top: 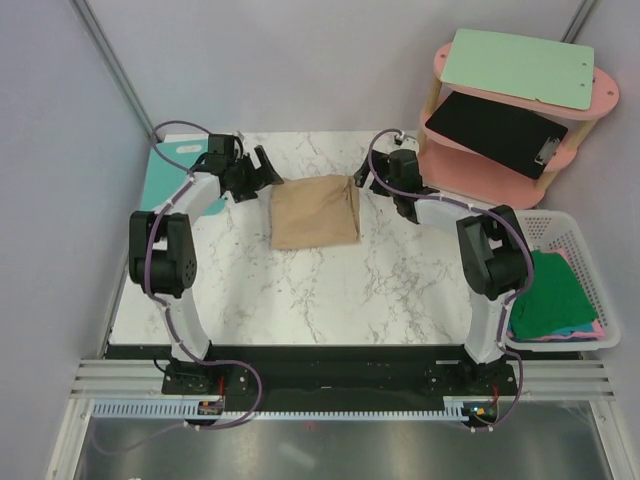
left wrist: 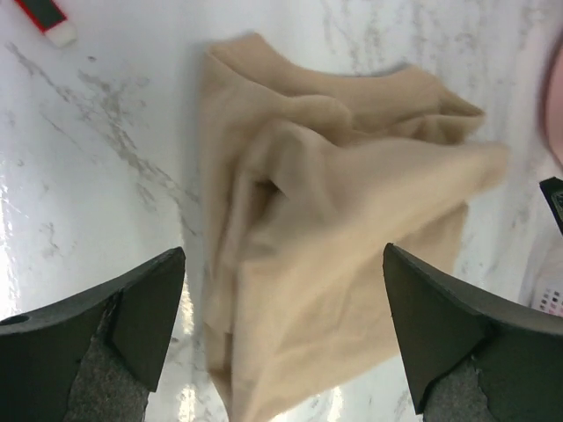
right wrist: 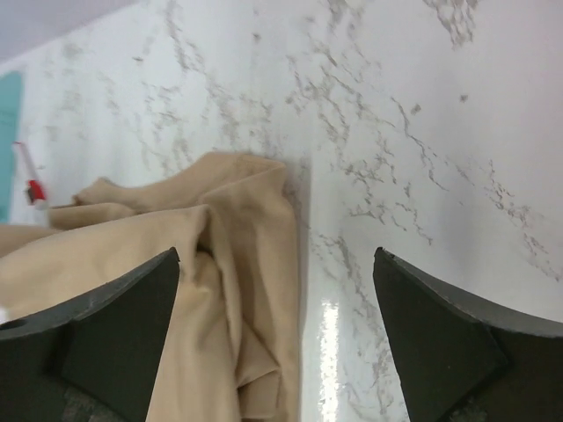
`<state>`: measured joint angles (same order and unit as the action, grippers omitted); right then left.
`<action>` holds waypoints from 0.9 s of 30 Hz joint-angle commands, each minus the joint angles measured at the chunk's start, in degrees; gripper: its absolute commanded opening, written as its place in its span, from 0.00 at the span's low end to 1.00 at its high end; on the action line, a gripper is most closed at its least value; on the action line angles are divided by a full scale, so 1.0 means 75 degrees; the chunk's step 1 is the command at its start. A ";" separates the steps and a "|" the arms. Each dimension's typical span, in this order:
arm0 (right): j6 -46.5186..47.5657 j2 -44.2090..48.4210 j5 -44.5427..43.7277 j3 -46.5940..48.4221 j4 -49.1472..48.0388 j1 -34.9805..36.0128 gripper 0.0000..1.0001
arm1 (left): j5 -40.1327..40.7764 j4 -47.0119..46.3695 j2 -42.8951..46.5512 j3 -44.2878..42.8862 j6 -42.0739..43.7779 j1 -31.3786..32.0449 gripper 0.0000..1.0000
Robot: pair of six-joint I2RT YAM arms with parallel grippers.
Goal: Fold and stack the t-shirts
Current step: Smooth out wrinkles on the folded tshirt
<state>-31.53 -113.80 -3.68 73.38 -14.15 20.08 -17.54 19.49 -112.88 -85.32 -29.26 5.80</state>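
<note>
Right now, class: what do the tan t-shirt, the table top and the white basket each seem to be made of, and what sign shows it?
The tan t-shirt: soft matte cloth, perhaps cotton; it lies in loose creases. The table top: glossy, white with grey veins and glare; marble or marble-look laminate, cannot tell. The white basket: probably moulded plastic, judging by its even lattice walls.

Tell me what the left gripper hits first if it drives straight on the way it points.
The left gripper, jaws wide open, points at the crumpled tan t-shirt; it would likely meet that cloth first, with the marble table just beneath. Its height above the cloth is unclear.
</note>
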 commanded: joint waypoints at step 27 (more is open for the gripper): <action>-0.0718 -0.2568 0.2320 0.2497 -0.0550 0.0335 0.00 | -0.0626 -0.2364 -0.1295 -0.0259 -0.0658 0.0703 0.02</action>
<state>-36.86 -131.13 17.08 88.66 -17.32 23.35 -21.58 4.69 -120.44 -81.65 -32.71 11.70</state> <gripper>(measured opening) 0.007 0.026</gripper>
